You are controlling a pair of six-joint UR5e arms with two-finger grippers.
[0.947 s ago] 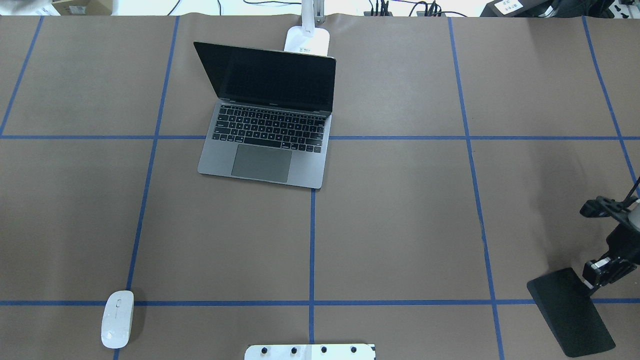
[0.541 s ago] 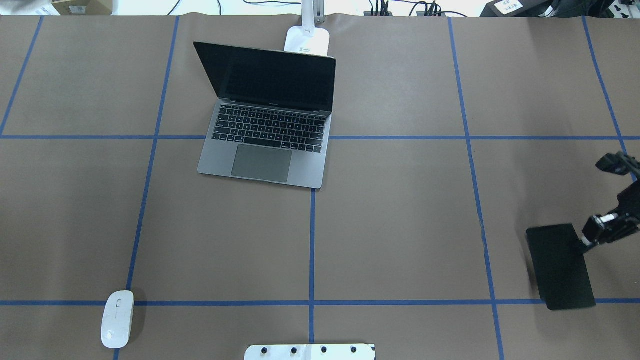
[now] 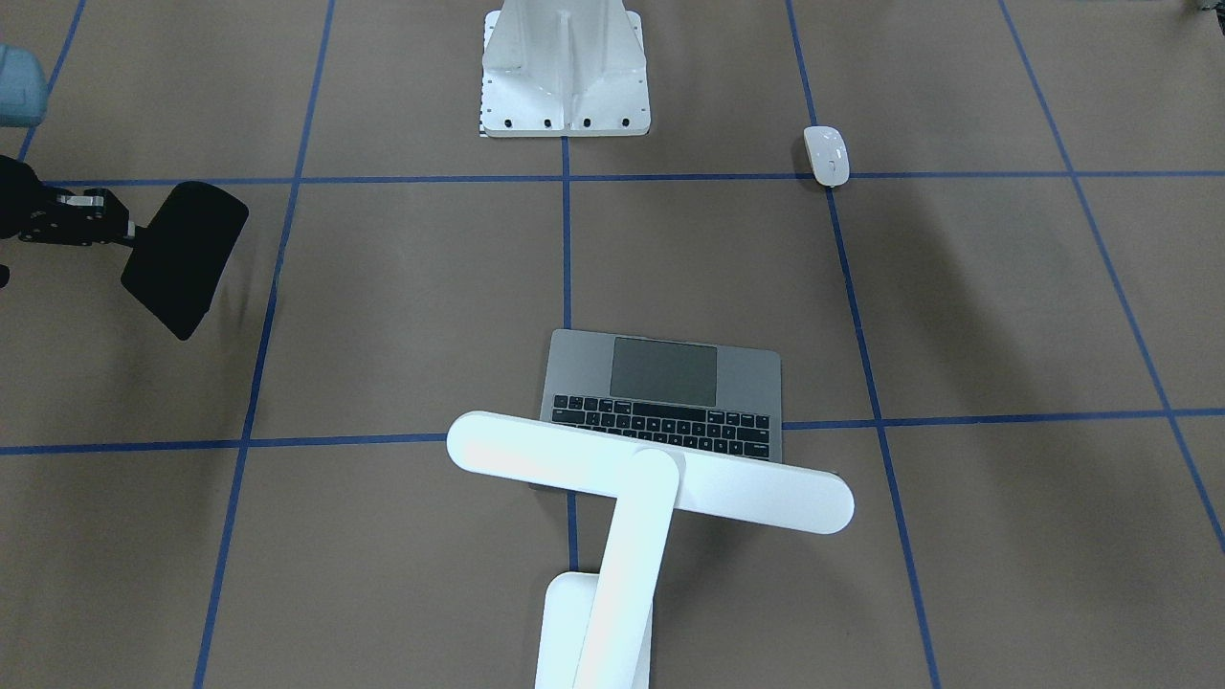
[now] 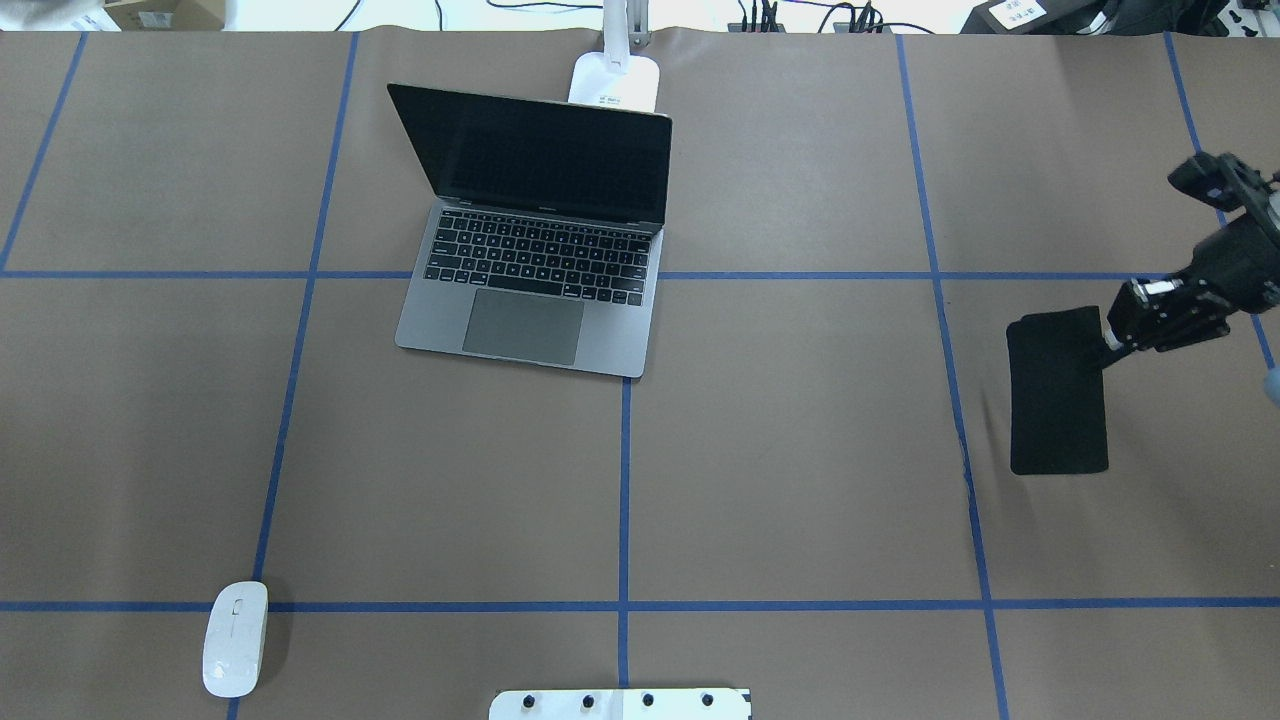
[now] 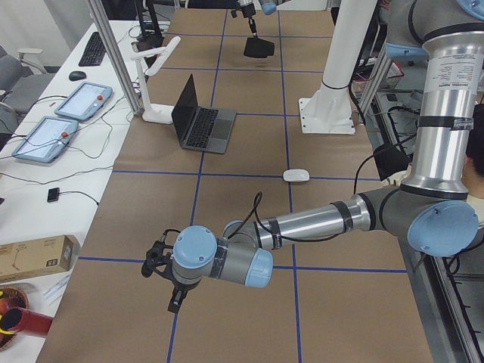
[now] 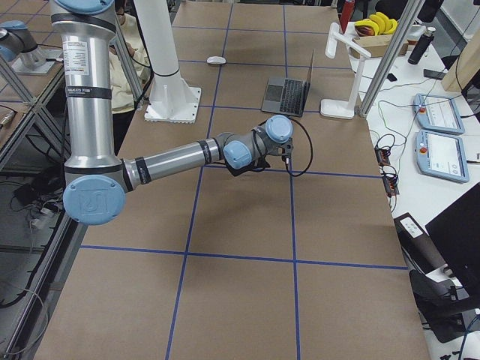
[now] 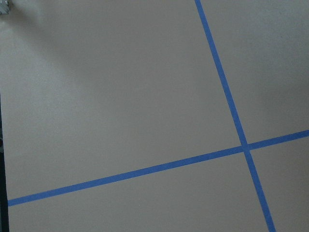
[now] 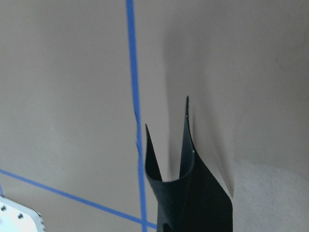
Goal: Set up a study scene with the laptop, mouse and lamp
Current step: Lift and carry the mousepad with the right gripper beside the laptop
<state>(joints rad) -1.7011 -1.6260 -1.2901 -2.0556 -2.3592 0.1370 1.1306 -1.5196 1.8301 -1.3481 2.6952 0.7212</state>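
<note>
The space-grey laptop (image 4: 540, 270) stands open at the table's far middle, its screen dark. The white lamp (image 3: 651, 474) stands behind it, with its base (image 4: 615, 80) at the far edge. The white mouse (image 4: 236, 638) lies at the near left, by a blue tape line. My right gripper (image 4: 1110, 340) is shut on the edge of a black mouse pad (image 4: 1058, 395) and holds it above the table's right side; the pad hangs curled in the right wrist view (image 8: 193, 193). My left gripper (image 5: 170, 291) shows only in the exterior left view, low over bare table, and it is open.
A white bolted pedestal (image 3: 565, 67) stands at the table's near middle edge. Blue tape lines (image 4: 624, 500) divide the brown table into squares. Cables and boxes lie beyond the far edge.
My right gripper has carried the black mouse pad from the near right corner further away from the robot and slightly toward the middle. Laptop, lamp and mouse have not moved.
</note>
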